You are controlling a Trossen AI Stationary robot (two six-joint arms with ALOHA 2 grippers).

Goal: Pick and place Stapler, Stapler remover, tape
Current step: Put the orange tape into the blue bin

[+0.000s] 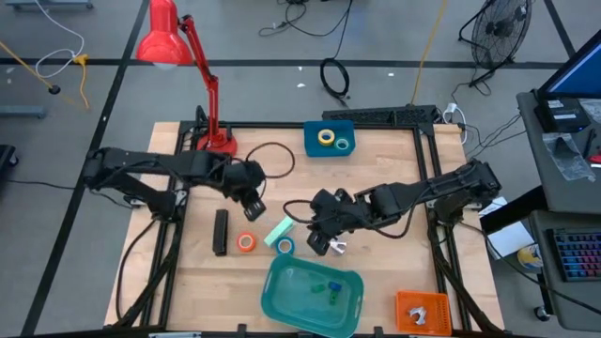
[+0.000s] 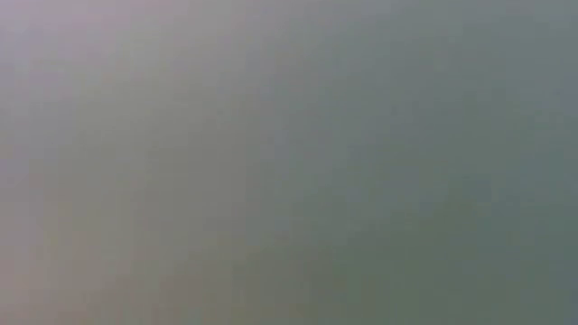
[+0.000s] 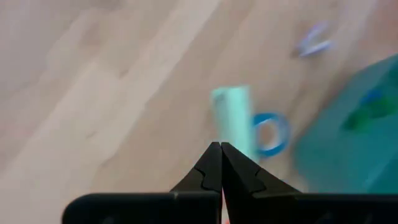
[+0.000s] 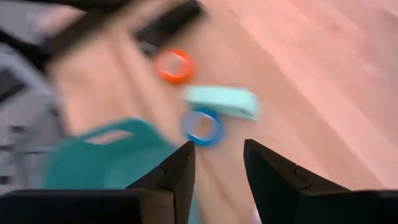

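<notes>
1. High view alone lays out the whole desk (image 1: 376, 188): the left gripper (image 1: 254, 208) hangs above the wood just beyond the stapler (image 1: 220, 231), and the right gripper (image 1: 324, 246) sits near the mint-green block (image 1: 279, 231) and the blue tape roll (image 1: 285, 246).
2. Only this view shows the yellow tape roll (image 1: 326, 137) and green tape roll (image 1: 343, 145), both lying on a blue tray (image 1: 315, 145) at the far edge, well apart from the arms.
3. The orange tape roll (image 1: 246, 242) lies just beside the stapler, between it and the mint block.
4. A teal bin (image 1: 282, 296) at the near edge holds small coloured pieces; an orange basket (image 1: 421, 311) sits to its right.
5. Left wrist view shows that arm's jaws pressed together with nothing between them, and the mint block (image 3: 233, 118) touching the blue roll (image 3: 272, 133) ahead.
6. Right wrist view shows its jaws standing apart and empty over bare wood, with the blue roll (image 4: 202, 127), mint block (image 4: 222, 101), orange roll (image 4: 174, 65) and stapler (image 4: 169, 23) beyond.
7. The desk is pale wood in a black frame, with a red lamp (image 1: 183, 56) at its far left corner; grey floor, cables, a fan (image 1: 498, 28) and a side bench surround it.
8. Low view gives only a grey blur; nothing can be made out. Both wrist views are smeared, so a staple remover cannot be identified.
</notes>
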